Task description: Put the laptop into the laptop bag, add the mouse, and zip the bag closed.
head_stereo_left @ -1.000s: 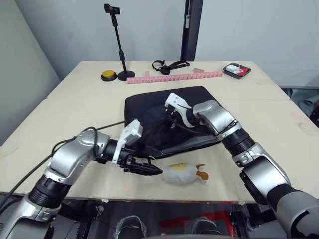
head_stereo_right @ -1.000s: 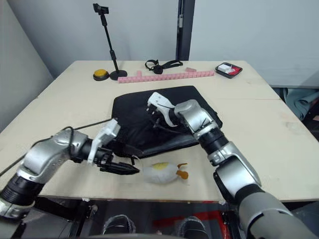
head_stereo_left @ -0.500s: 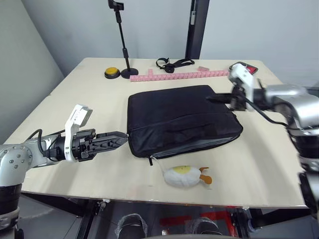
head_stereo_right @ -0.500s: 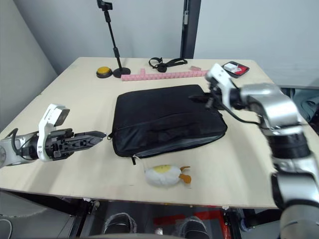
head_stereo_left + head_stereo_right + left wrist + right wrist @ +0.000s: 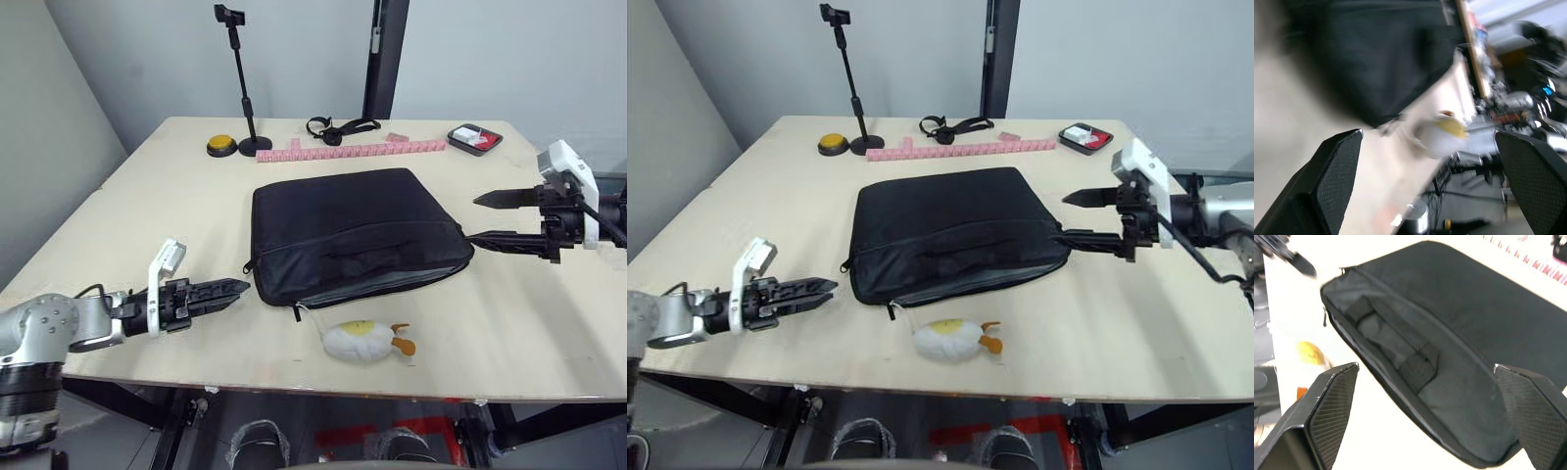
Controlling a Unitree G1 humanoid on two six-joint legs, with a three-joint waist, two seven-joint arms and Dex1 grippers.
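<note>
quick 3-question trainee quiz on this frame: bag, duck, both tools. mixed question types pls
1. True or false: the plush duck lies on the table just outside the laptop bag, at its near edge.
2. Which tool is open beside the bag's right end? A) left tool B) right tool
3. Fill in: either tool is holding ____.

Key: 1 true. 2 B. 3 nothing.
</note>
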